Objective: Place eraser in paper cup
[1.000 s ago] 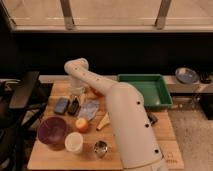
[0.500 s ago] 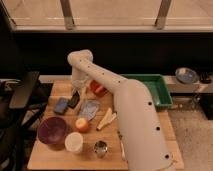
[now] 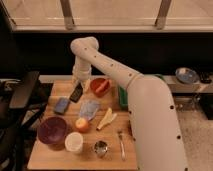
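The eraser [image 3: 76, 92] is a small black block, tilted, hanging just under my gripper [image 3: 79, 86] above the back left of the wooden table [image 3: 50, 157]. The gripper is shut on it and holds it well off the surface. The paper cup [image 3: 74, 142], short and cream-white, stands upright near the front edge, well in front of the gripper and right of the purple bowl [image 3: 52, 131]. My arm arches over from the right side.
A blue-grey block [image 3: 62, 105] and a grey-blue cloth [image 3: 90, 108] lie below the gripper. A red bowl [image 3: 100, 86], an orange fruit [image 3: 81, 124], a banana [image 3: 106, 119], a metal cup [image 3: 100, 148], a utensil [image 3: 121, 145] and a green tray [image 3: 121, 97] are around. A black chair [image 3: 20, 95] stands left.
The gripper closed on the eraser and raised it well off the table. The arm has swung upward; the other objects have not moved.
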You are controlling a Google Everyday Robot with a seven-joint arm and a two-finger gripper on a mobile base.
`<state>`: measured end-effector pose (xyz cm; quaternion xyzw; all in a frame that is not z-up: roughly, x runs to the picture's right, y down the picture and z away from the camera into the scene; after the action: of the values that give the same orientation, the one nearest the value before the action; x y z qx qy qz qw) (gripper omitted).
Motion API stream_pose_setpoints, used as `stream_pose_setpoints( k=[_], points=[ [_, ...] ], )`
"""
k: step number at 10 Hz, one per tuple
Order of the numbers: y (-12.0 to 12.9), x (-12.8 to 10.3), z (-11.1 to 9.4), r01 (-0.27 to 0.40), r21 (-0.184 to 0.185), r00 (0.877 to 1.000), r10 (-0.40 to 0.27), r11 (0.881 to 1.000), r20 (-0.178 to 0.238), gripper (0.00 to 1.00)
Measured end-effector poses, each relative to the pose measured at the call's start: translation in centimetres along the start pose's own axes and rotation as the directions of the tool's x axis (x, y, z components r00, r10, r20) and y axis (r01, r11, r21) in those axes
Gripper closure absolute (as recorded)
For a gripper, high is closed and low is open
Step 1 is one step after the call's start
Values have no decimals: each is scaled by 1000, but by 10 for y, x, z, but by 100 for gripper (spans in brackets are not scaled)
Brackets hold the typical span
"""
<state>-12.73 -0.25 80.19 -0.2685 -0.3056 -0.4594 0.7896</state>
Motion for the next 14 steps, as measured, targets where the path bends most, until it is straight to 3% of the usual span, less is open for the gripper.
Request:
stream_pose_setpoints(
  k=[3,7,14],
  points=[
    [29,-21,-5,-13,-4,999,13,1000,-30,100],
    [91,-53,-16,-47,6,996,48,999,-80,100],
    [95,-57,-16,-47,5,995,47,999,-84,100]
  ],
)
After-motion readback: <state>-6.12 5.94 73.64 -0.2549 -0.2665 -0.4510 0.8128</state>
